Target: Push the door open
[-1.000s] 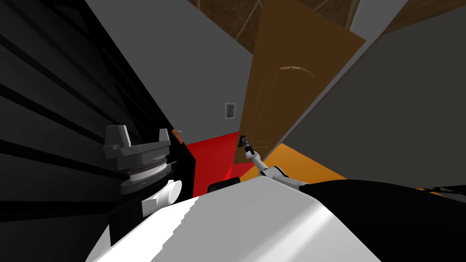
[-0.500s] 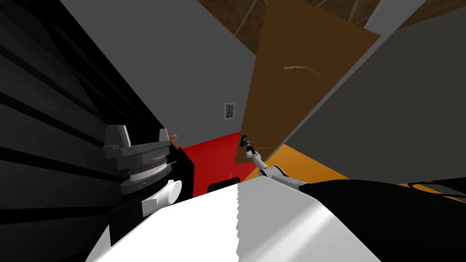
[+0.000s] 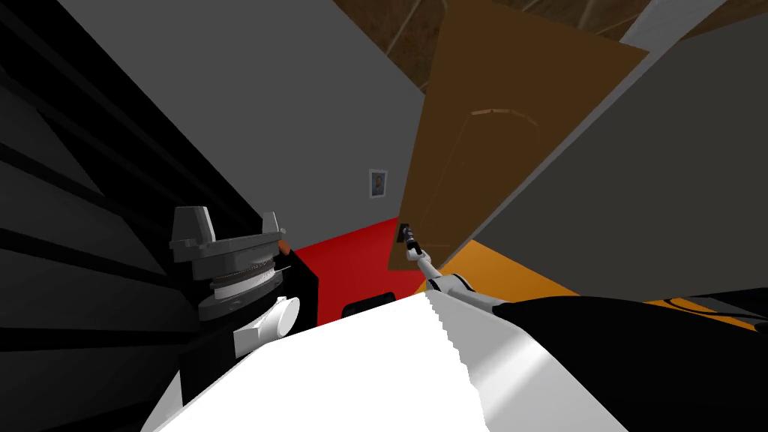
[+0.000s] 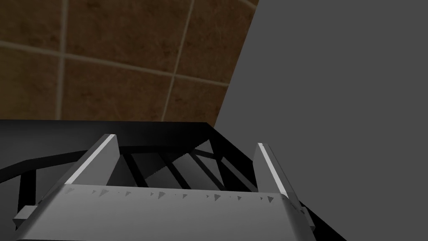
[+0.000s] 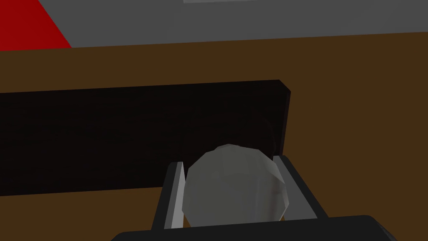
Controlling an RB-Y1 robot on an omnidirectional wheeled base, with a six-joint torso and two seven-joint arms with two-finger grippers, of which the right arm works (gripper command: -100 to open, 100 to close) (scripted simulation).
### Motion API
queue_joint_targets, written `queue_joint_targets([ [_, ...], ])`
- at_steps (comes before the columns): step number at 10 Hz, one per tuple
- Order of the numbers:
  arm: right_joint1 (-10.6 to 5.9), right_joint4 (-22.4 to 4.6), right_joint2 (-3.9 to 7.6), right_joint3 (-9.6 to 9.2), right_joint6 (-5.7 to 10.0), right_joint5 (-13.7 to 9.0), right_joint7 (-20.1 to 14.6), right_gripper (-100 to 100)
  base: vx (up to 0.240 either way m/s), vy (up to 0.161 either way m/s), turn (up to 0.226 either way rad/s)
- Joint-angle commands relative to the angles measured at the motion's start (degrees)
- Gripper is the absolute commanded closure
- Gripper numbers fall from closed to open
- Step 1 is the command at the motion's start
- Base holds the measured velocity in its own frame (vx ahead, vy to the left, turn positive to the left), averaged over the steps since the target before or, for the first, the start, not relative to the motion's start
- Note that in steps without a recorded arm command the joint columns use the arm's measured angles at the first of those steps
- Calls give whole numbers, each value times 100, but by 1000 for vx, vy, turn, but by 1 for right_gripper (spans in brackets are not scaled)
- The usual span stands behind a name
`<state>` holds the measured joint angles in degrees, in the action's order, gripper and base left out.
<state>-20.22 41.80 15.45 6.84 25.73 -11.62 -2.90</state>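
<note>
Both right jaws clamp knob (image 5: 236, 184) near door (image 3: 487, 150) edge.

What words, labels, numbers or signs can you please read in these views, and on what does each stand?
None can be read.
The small frame on the grey wall is too small to tell whether it bears text.
The brown door, its dark plate and the grey knob in the right tool carry no marks.

There is one brown door (image 3: 480, 150), one grey knob (image 5: 236, 186), one dark plate (image 5: 125, 134) and one small framed picture (image 3: 379, 183). Two end effectors: left end effector (image 4: 186, 140), right end effector (image 5: 230, 161).
</note>
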Motion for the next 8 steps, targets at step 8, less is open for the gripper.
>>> queue_joint_targets([
  [8,-346,-434,-204,931,123,47,576,100,170,34,-36],
])
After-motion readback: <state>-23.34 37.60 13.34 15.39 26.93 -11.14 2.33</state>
